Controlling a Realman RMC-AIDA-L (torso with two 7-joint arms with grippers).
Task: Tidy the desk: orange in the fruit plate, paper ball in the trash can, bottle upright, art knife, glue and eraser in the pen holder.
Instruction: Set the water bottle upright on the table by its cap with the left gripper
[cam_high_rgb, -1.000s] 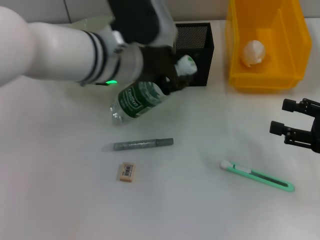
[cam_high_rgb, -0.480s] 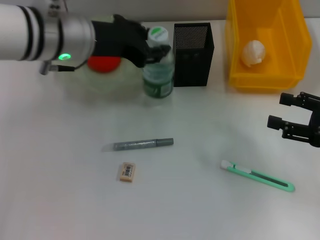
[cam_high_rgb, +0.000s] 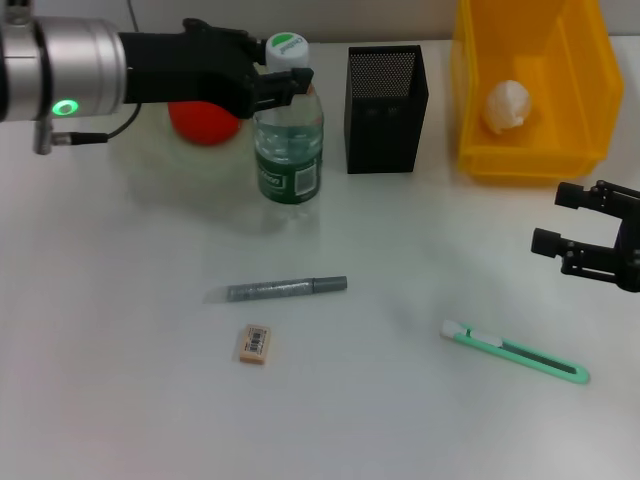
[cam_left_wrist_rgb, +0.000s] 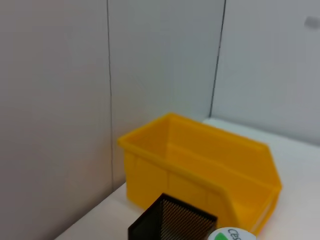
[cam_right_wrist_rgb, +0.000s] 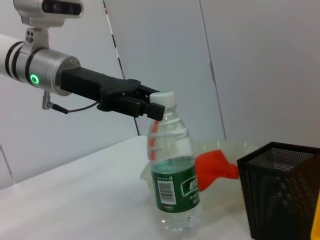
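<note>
Pale grey wall panels (cam_left_wrist_rgb: 160, 60) with thin dark vertical seams (cam_left_wrist_rgb: 108, 75), standing behind the desk's far edge

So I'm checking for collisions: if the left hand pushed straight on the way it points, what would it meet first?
The left hand already grips the bottle near its cap; beyond that, probably the pen holder.

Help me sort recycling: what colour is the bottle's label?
Green with white print, on the bottle; the right wrist view shows it best.
</note>
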